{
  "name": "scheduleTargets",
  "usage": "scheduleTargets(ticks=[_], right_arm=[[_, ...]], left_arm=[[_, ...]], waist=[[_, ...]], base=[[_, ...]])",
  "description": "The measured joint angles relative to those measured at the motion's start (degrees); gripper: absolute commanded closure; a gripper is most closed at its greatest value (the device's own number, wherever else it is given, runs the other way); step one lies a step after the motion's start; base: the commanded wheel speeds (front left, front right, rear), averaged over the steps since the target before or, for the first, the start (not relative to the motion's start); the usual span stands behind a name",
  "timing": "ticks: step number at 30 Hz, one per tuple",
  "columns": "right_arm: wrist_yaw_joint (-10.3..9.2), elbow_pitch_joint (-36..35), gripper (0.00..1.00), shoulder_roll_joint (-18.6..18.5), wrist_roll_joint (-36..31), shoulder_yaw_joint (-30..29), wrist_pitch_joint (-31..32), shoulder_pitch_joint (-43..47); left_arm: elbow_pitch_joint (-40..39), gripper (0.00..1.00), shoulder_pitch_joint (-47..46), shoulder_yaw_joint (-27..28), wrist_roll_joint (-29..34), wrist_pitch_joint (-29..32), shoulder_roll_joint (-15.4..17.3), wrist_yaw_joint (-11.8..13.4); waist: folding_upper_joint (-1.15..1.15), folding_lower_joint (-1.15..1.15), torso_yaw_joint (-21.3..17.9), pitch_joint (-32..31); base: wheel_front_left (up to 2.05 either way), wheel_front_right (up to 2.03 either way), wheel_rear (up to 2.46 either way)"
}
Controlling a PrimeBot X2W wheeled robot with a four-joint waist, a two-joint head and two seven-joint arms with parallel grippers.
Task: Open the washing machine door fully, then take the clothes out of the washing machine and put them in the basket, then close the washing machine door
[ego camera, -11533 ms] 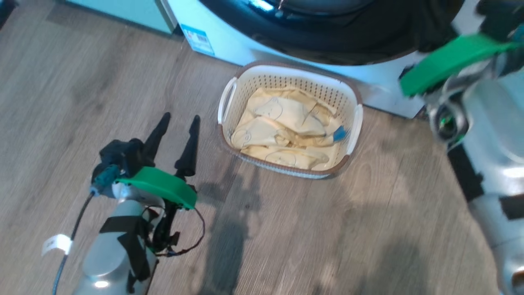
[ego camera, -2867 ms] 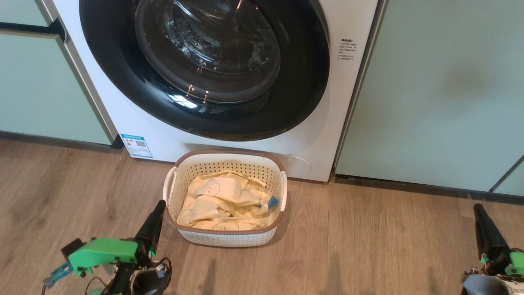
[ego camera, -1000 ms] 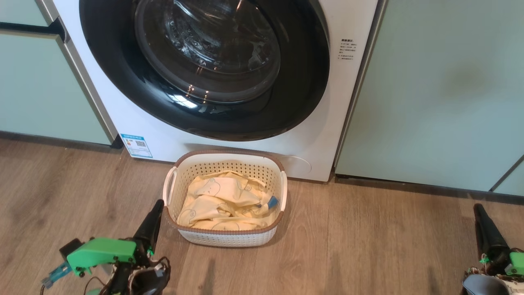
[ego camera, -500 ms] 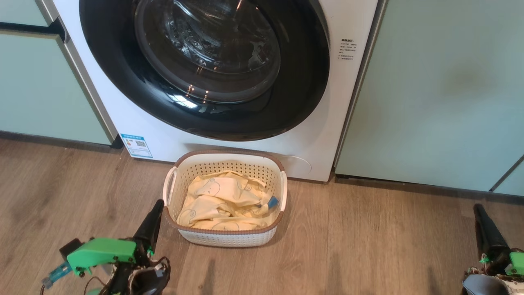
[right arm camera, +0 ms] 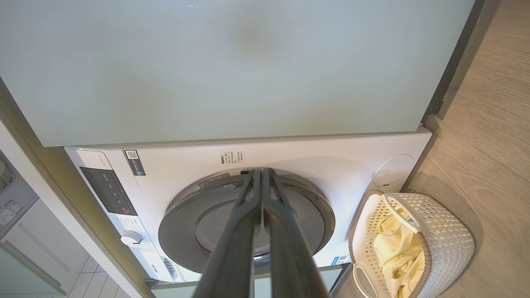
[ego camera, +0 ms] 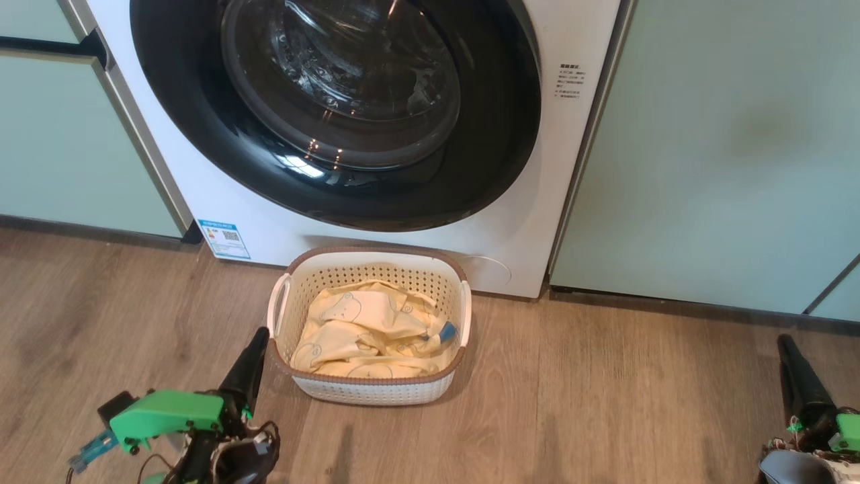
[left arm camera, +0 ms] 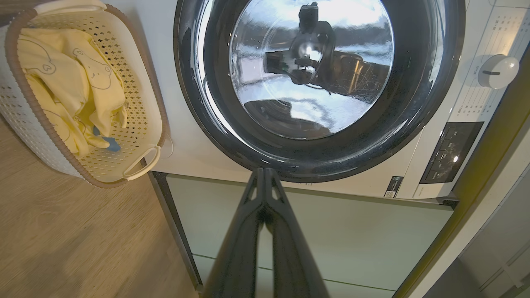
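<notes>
Pale green cabinets (ego camera: 705,168) stand on both sides of the washing machine (ego camera: 201,195), and a wood-look floor (ego camera: 605,403) runs from them toward me. The machine is white, and most of its front is taken up by the washing machine door (ego camera: 497,134). The door sits closed, with its glossy black ring flat against the front and its glass bowl bulging outward. Through the glass I can see the steel drum.

The basket (ego camera: 376,393) stands on the floor just in front of the machine, below the door's lower edge. I cannot tell whether it touches the front panel. The clothes (ego camera: 363,336) lie inside it, pale yellow with outlined bears. They are piled below the brown rim, with a bit of blue showing at the basket's right end.

My left gripper (ego camera: 259,339) hangs low, near the basket's left end. In its wrist view, its two dark fingers are pressed together at the tips with nothing between them, and they point at the machine. My right gripper (ego camera: 786,346) is over bare floor in front of the right-hand cabinet, well apart from the basket. Its fingers are likewise pressed together and empty.

A blue-white sticker (ego camera: 225,238) sits low on the left of the machine's front. A white dial (left arm camera: 499,71) sits on the control strip beside a dark panel (left arm camera: 451,151).
</notes>
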Motion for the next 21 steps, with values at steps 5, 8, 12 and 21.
scheduleTargets(ticks=[5,8,12,21], right_arm=[[0.00,0.0,1.00,0.0,0.0,0.0,0.0,0.0],[0.00,0.0,1.00,0.0,0.0,0.0,0.0,0.0],[0.00,0.0,1.00,0.0,0.0,0.0,0.0,0.0],[0.00,0.0,1.00,0.0,0.0,0.0,0.0,0.0]], left_arm=[[0.0,1.00,0.0,0.0,0.0,0.0,0.0,0.0],[0.0,1.00,0.0,0.0,0.0,0.0,0.0,0.0],[0.0,1.00,0.0,0.0,0.0,0.0,0.0,0.0],[0.0,1.00,0.0,0.0,0.0,0.0,0.0,0.0]], waist=[[0.00,0.00,0.0,0.0],[0.00,0.00,0.0,0.0],[0.00,0.00,0.0,0.0],[0.00,0.00,0.0,0.0]], base=[[0.00,0.00,0.00],[0.00,0.00,0.00],[0.00,0.00,0.00],[0.00,0.00,0.00]])
